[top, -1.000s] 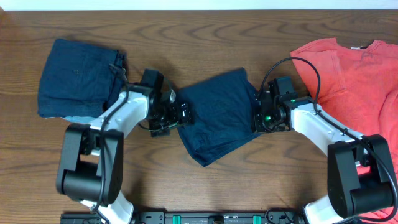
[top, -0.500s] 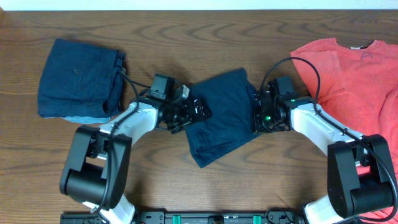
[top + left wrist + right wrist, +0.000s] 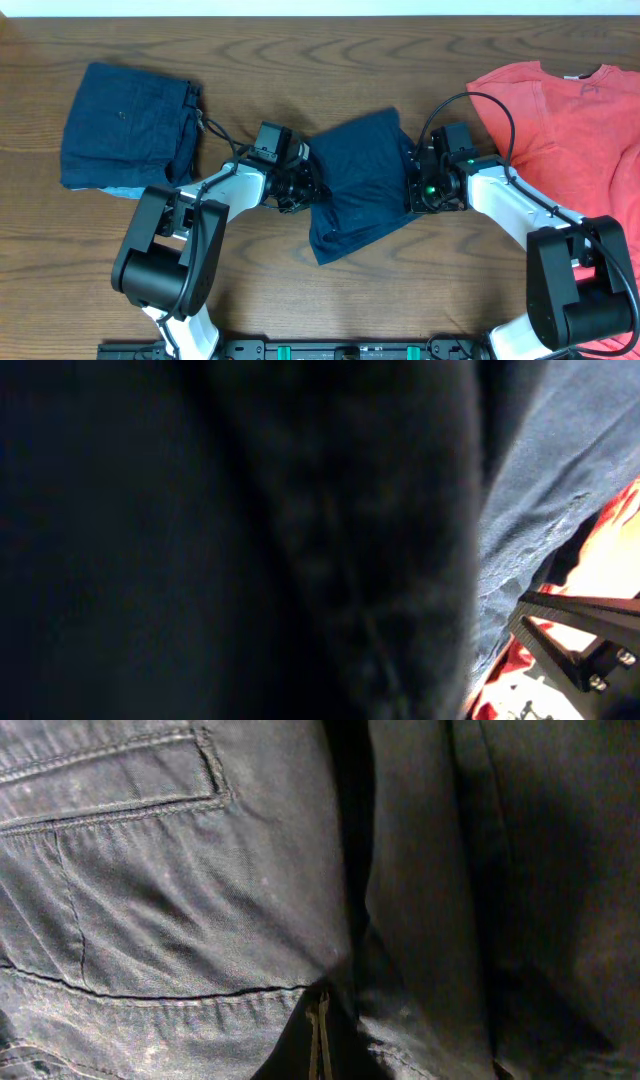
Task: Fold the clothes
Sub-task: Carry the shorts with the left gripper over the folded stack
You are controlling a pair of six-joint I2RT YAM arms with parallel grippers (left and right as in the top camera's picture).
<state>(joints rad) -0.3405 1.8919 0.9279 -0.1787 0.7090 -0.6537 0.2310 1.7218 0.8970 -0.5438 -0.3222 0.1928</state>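
The navy shorts (image 3: 362, 180) lie crumpled at the table's middle, the clothes between both arms. My left gripper (image 3: 306, 186) is shut on their left edge; in the left wrist view dark cloth (image 3: 250, 540) fills nearly the whole frame and hides the fingers. My right gripper (image 3: 413, 190) is shut on the shorts' right edge. In the right wrist view its closed fingertips (image 3: 320, 1042) poke into a fold beside a pocket seam (image 3: 120, 800). A coral-red T-shirt (image 3: 575, 115) lies spread at the right.
A folded navy piece (image 3: 125, 125) rests at the far left of the brown wooden table (image 3: 330, 45). The coral T-shirt (image 3: 615, 550) and part of the right arm (image 3: 570, 635) show at the left wrist view's right edge.
My left gripper moved right from beside the shorts onto their left edge and closed there, bunching the cloth a little. The right arm stayed where it was.
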